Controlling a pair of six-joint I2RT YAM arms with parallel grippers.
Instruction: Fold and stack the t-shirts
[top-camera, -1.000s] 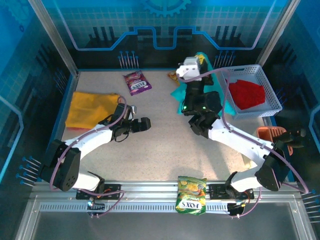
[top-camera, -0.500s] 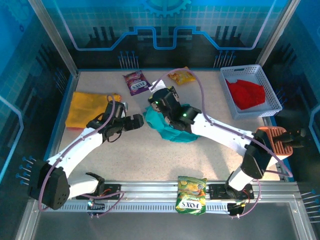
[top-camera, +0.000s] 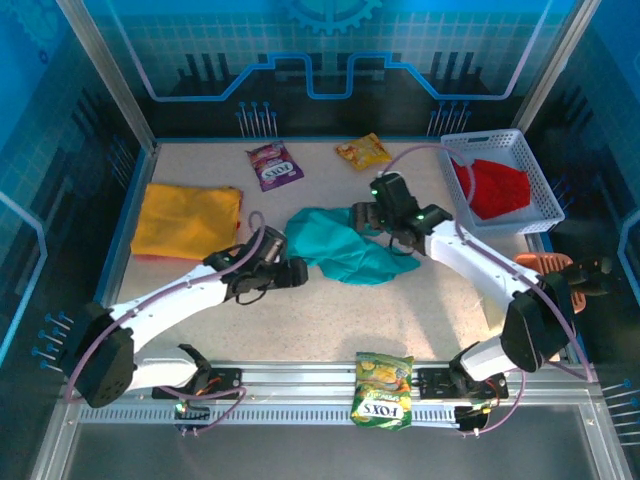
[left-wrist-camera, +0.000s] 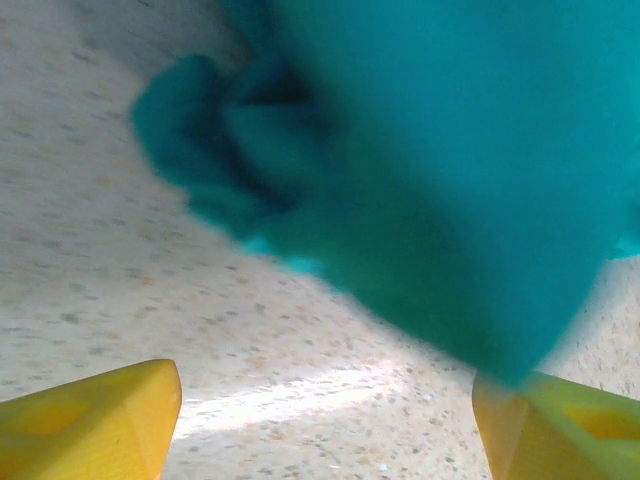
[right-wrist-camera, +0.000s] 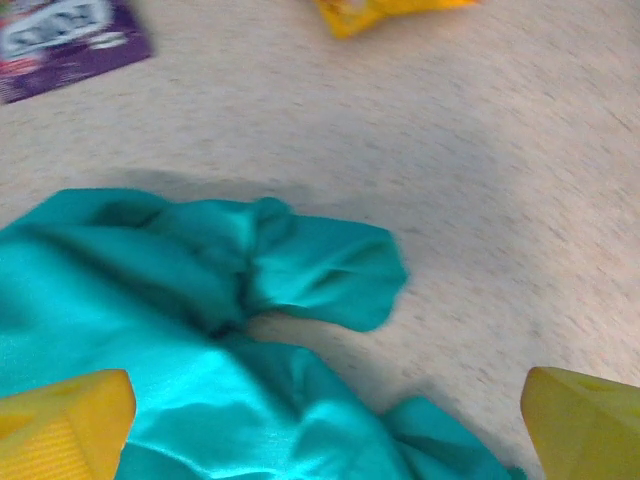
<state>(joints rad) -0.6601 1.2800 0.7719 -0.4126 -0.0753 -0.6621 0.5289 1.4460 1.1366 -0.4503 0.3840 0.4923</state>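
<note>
the right fingers (right-wrist-camera: 62, 425) are spread as wide as they go, and the teal shirt (top-camera: 345, 248), which a second ago was held up by them beside the basket (top-camera: 540, 205) near the far right corner, has been carried over and dropped near the middle of the surface (top-camera: 330, 325). nothing is gripped by the right gripper (right-wrist-camera: 325, 420) now: its tips are seen at the two sides of the wrist view, with the crumpled cloth lying loose beneath and between them.

the left fingers (left-wrist-camera: 95, 420) are also held well apart, and bare surface is seen between them. the nearest fold of the teal shirt reaches the right-hand tip, but whether it is touched cannot be told through the blur. the left gripper (left-wrist-camera: 325, 425) has been brought up to the shirt's left edge and nothing is held in it.

the shirt is judged to be delivered to the working area but not yet spread: it lies in a bunched heap, so flattening is expected before any fold can be made. the yellow shirt (top-camera: 185, 220) lies flat by the left edge, and the red shirt (top-camera: 495, 188) is left in the basket. a stack is begun, with the yellow shirt on another red one.
</note>
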